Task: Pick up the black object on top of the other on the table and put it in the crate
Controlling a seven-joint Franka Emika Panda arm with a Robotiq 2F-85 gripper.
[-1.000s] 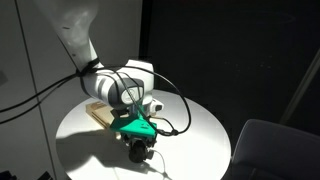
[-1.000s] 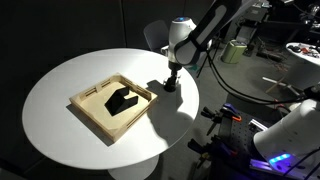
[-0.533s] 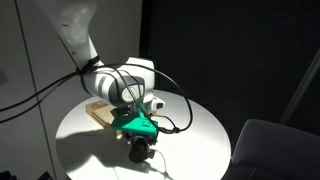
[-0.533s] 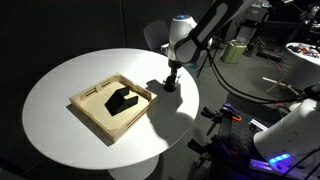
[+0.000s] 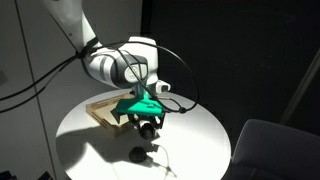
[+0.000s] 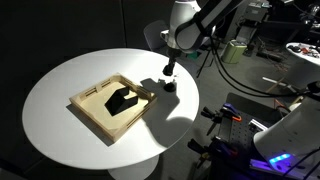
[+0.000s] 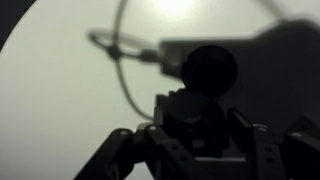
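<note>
Now, at the left: the table (image 6: 50,100), round and white. Toward its middle, the crate (image 6: 92,112), light wood with low walls, lying flat with one corner turned to the front edge. Inside the crate, a black arch-shaped block (image 6: 122,100), resting on the wooden floor.

Farther right, close to the right edge of the table, the other (image 6: 168,86), a small dark thing sitting on the white top. Near the crate's right corner but not touching it.

Just above that, with a little gap, the gripper (image 6: 168,70), pointing straight down. Hangs from the arm (image 6: 183,15), which comes in from past the far right edge.

Very dark in the wrist view. Fingers (image 7: 195,112) pulled in together there, pinched on the black object (image 7: 208,68), a round dark lump at their tips. Held up in the air over the white top, outside the crate.
</note>
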